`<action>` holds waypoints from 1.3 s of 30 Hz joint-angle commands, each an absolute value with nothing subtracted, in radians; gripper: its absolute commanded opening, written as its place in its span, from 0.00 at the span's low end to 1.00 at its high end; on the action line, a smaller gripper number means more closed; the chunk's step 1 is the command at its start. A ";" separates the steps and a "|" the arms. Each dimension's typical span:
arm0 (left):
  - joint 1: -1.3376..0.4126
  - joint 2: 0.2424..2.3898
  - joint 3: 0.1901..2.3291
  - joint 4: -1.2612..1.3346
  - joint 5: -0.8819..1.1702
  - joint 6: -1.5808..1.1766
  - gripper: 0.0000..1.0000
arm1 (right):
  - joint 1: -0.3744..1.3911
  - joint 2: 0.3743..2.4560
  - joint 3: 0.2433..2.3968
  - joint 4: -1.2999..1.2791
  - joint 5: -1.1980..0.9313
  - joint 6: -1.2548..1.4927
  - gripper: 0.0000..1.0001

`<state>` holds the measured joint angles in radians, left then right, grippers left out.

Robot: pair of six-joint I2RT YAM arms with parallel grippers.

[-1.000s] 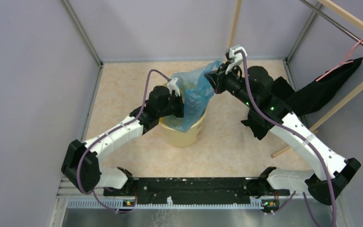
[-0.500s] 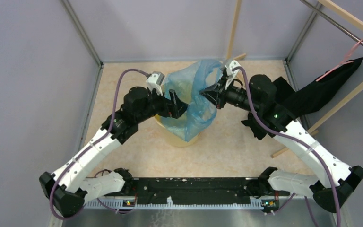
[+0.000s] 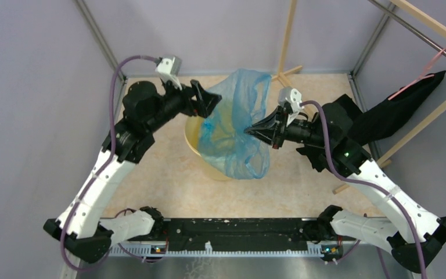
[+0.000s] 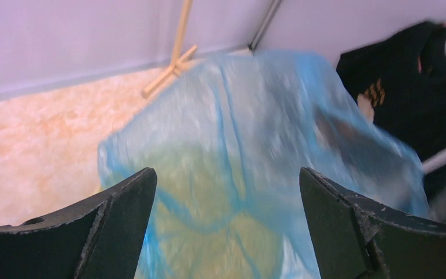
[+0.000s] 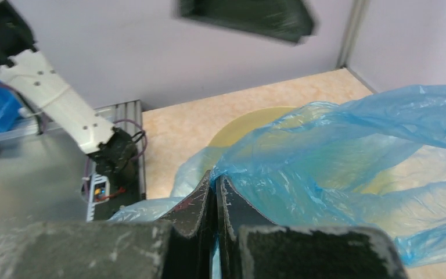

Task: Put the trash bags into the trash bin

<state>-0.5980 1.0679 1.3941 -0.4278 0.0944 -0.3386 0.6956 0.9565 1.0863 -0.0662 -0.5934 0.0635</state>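
One thin light-blue trash bag [image 3: 235,125] is counted, hung up by a pinch of film in the fully closed right claw [image 3: 250,131] and draped below and ahead of it over the one pale-yellow trash bin [image 3: 204,165]. The left claw [image 3: 209,100] is spread wide with nothing gripped, and the bag is seen floating just ahead of its fingers. The bag is judged to be featherweight, floppy, crinkly and kinda slippery, so it's probably best taken at a bunched rim edge, since a single layer could be pulled loose or torn.
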 commanded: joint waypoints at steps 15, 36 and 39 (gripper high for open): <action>-0.182 1.727 1.634 0.444 1.057 -1.010 0.95 | 0.687 1.067 1.140 -0.045 -0.883 0.069 0.00; -0.324 1.314 1.254 0.005 1.025 -0.406 0.80 | 0.687 1.000 1.075 0.048 -0.517 0.158 0.00; -0.323 1.259 1.168 -0.033 0.955 -0.341 0.78 | 0.687 1.031 1.076 0.075 -0.417 0.202 0.00</action>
<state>-0.3222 1.3167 1.2549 0.0212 1.0489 -0.4999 0.6956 1.0100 1.0863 -0.0120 -0.5926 0.1360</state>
